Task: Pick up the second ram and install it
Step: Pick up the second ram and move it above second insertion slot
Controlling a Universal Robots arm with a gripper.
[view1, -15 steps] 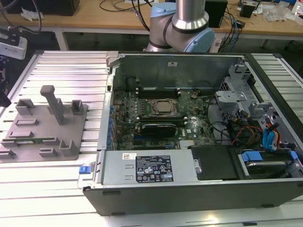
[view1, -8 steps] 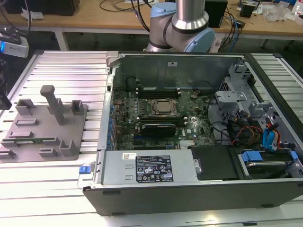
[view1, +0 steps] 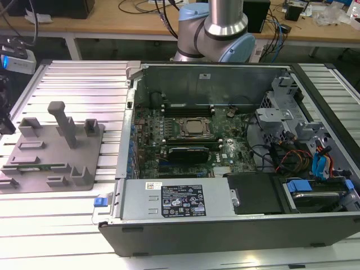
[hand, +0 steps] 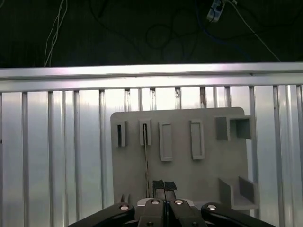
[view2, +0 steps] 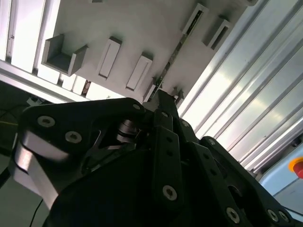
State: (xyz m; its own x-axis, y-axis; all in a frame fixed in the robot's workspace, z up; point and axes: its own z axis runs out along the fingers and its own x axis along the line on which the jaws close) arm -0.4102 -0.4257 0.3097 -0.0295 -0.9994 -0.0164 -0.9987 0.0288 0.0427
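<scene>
Jaws: drawn together, with the two dark fingertips [hand: 158,185] side by side, almost no gap between them and nothing held.
Jaw position: in both wrist views they hang over one edge of the grey holder tray [hand: 189,175], just beside one end of the second ram; whether they touch it I cannot tell.
Second ram: it [hand: 145,158] stands on edge in a narrow slot of the tray, seen in the first wrist view as a thin dark line running from a raised slot block toward the fingertips. In the second wrist view its greenish edge [view2: 173,56] runs slantwise across the tray [view2: 118,19]. In the exterior view it is a low green strip [view1: 42,166] along the tray's near side.
Holder tray: flat and grey [view1: 34,152], carrying raised rectangular pockets and one tall upright post [view1: 63,121]. It lies on the surface to the exterior view's left of the computer case, apart from it.
Surface: ribbed aluminium [view1: 84,79], bright with glare.
Computer case: lying open [view1: 225,225], with the motherboard [view1: 230,149] facing up.
CPU socket: near the board's middle [view1: 195,127], with long black slots [view1: 188,105] beside it.
Arm: its grey and blue base [view1: 225,22] stands behind the case.
</scene>
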